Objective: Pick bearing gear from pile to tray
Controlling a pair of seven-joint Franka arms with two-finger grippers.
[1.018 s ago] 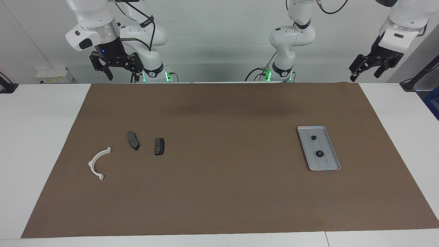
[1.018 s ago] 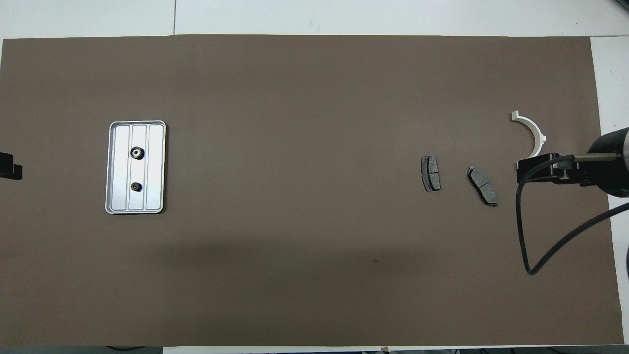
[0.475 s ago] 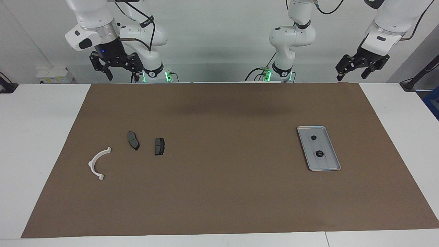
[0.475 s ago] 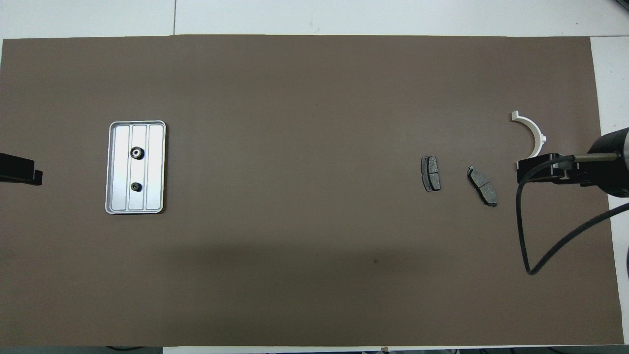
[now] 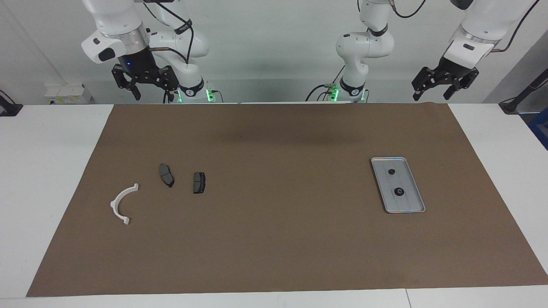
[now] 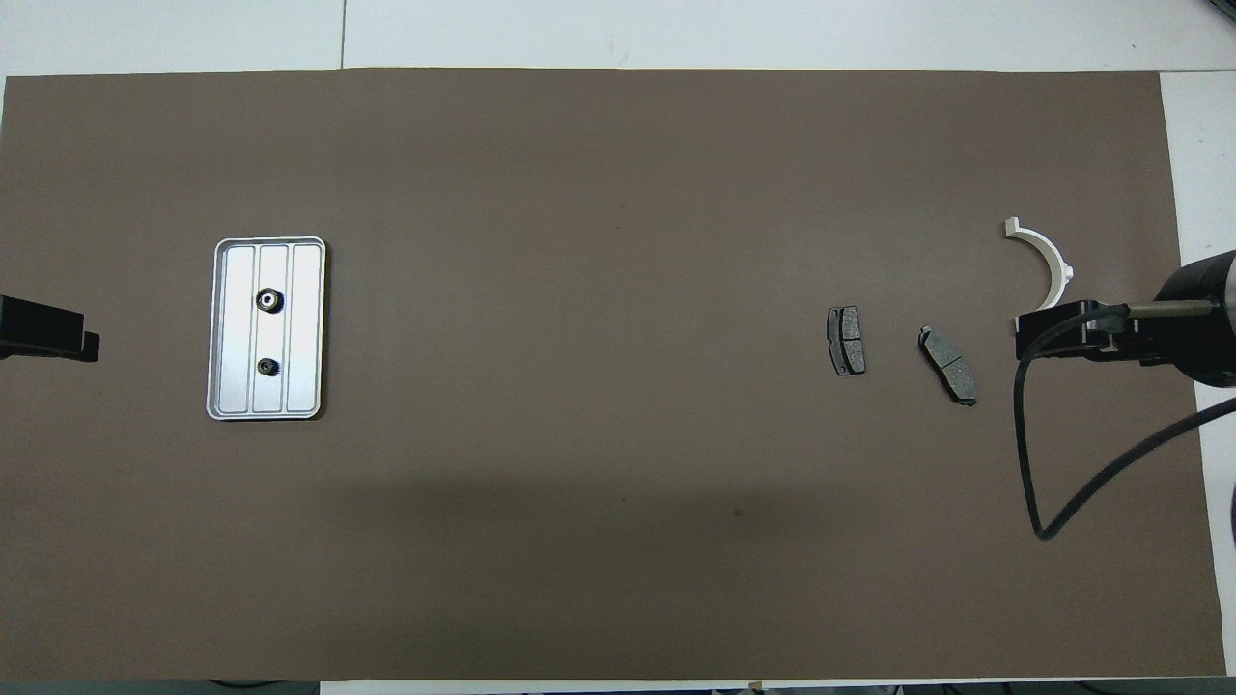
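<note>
The silver tray [image 5: 409,202] [image 6: 307,333] lies on the brown mat toward the left arm's end. Two small black round bearing gears [image 5: 391,172] [image 5: 398,191] lie in it, one nearer to the robots than the other. Toward the right arm's end lies the pile: a white half-ring bracket [image 5: 114,202] [image 6: 1049,254] and two dark brake pads [image 5: 166,175] [image 5: 199,182]. My right gripper [image 5: 153,93] hangs high over that end of the mat, open and holding nothing. High over the middle of the mat's edge at the tray's end, my left gripper [image 5: 431,94] is open and holds nothing.
The brown mat [image 5: 274,239] covers most of the white table [image 5: 51,171]. A black cable [image 6: 1024,454] loops down from the right wrist in the overhead view.
My left gripper has moved a little further in at the middle of the mat's tray end. The right arm and all parts on the mat have stayed still.
</note>
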